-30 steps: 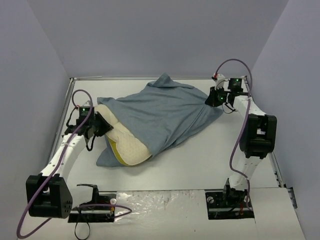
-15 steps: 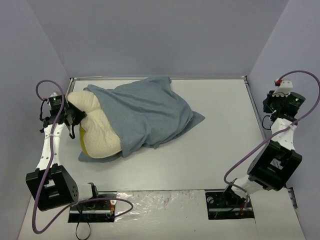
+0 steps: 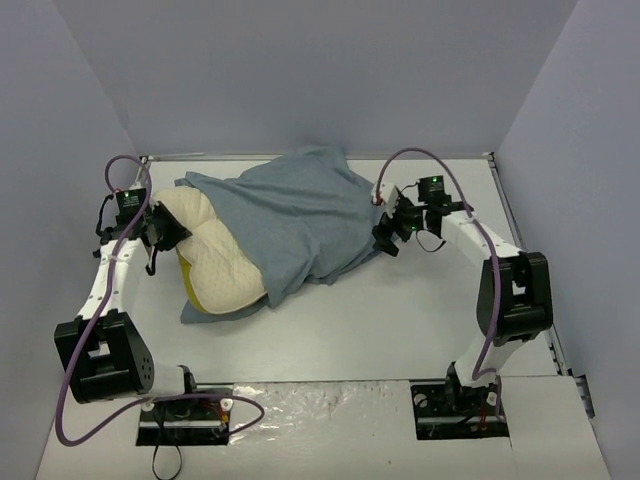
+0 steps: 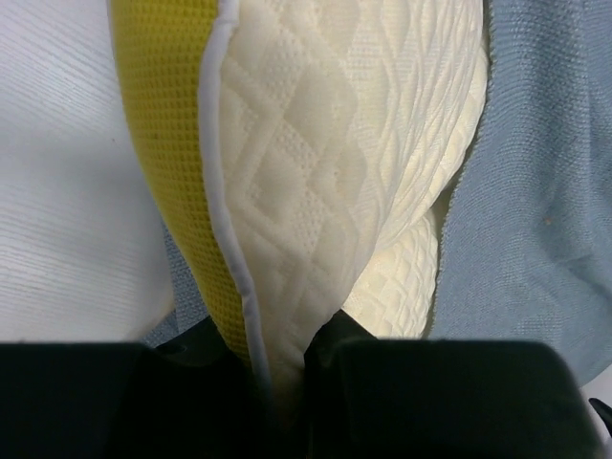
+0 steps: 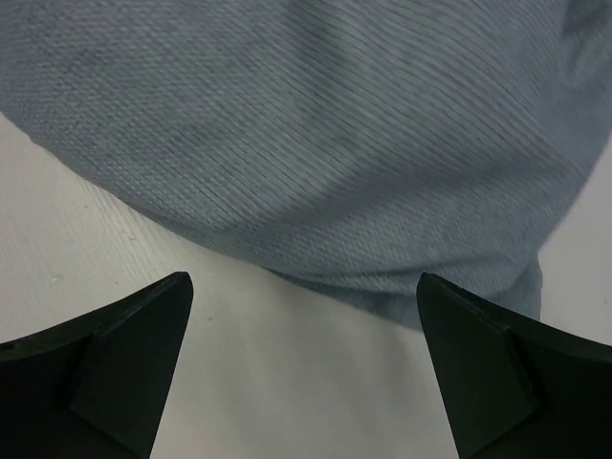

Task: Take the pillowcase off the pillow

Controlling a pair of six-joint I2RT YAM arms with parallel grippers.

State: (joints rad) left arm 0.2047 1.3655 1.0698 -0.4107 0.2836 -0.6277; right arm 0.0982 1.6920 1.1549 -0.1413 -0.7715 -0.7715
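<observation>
The cream quilted pillow lies at the left of the table, its left half bare. The grey-blue pillowcase covers its right half and trails toward the middle. My left gripper is shut on the pillow's edge; the left wrist view shows the pillow and its yellow side band pinched between the black jaws of the left gripper, with the pillowcase to the right. My right gripper stands open at the pillowcase's right end. In the right wrist view the right gripper holds nothing, and the pillowcase lies just beyond its fingertips.
The white table is boxed in by grey-blue walls with a raised rim at the back. Both arm bases and a plastic-covered strip sit at the near edge. A purple cable arcs over the right arm.
The right gripper has swung in from the far right edge to the pillowcase's right end and has opened. The left gripper, still holding the pillow, shifted slightly right with it.
</observation>
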